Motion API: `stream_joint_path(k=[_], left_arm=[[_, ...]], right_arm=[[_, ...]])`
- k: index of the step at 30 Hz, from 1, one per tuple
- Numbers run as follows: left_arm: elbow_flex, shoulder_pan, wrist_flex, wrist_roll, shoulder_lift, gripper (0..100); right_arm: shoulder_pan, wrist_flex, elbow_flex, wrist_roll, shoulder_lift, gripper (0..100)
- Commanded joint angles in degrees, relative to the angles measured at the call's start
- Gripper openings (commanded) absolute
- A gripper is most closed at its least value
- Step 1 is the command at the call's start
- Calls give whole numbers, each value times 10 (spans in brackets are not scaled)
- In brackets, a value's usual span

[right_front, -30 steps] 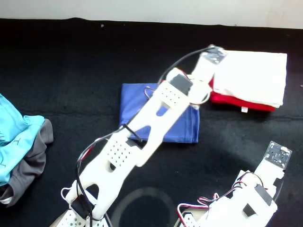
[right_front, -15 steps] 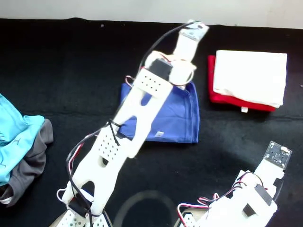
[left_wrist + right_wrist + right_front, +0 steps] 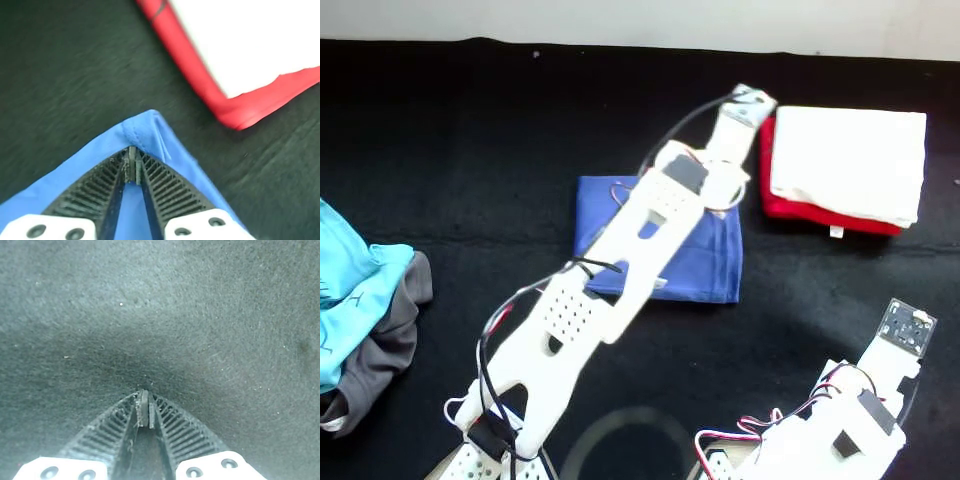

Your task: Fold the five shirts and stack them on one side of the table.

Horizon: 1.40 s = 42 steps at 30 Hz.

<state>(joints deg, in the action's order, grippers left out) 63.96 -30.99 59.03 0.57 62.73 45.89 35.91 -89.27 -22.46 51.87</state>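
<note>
Left gripper: jaws closed, tips over the corner of the folded blue shirt. Closest obstacle is on its right, the white shirt stacked on the red shirt. Just a narrow strip of bare black table separates the stack from the shirt corner. Wide open table to its left. The left arm lies diagonally over the blue shirt and blocks it from above. Right gripper: jaws closed, bare table all round it. The teal shirt and grey shirt are heaped well off to the left of both.
</note>
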Motion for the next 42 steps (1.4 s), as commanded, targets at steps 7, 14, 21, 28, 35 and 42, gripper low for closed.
stream_joint_path(k=[7,14,21,28,35,42], left_arm=[[85,-8,8,0,-7,9],[299,49,210,0,-4,9],[305,135,423,0,-1,9],[234,206,422,-2,5,9],[221,251,375,-2,96,9],[295,260,362,2,115,9]], right_arm=[[-9,-12,-17,-2,0,7],[-9,-12,-17,-2,0,7],[-9,-12,-17,-2,0,7],[-9,-12,-17,-2,0,7],[-9,-12,-17,-2,0,7],[-9,-12,-17,-2,0,7]])
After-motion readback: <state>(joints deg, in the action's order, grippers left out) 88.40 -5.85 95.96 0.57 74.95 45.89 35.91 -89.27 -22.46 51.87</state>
